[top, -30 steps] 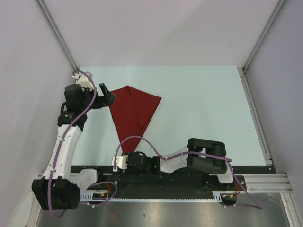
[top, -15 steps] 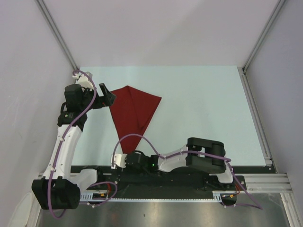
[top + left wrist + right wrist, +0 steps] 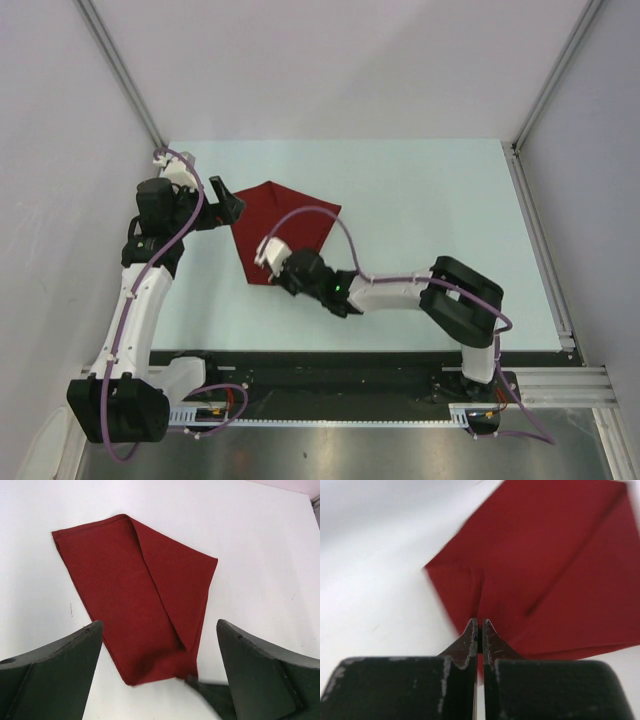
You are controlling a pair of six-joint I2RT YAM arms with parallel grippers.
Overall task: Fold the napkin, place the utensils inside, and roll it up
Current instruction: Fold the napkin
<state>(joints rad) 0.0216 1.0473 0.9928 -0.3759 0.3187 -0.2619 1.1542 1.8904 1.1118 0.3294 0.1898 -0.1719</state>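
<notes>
As its tips meet, the right pincer [image 3: 480,625] nips the napkin [image 3: 555,565].

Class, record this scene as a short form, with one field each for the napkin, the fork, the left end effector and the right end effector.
napkin: dark red, partly folded, lying on the pale table
fork: not seen in any view
left end effector: open, above the napkin's left edge, holding nothing
right end effector: shut on the napkin's near corner
</notes>
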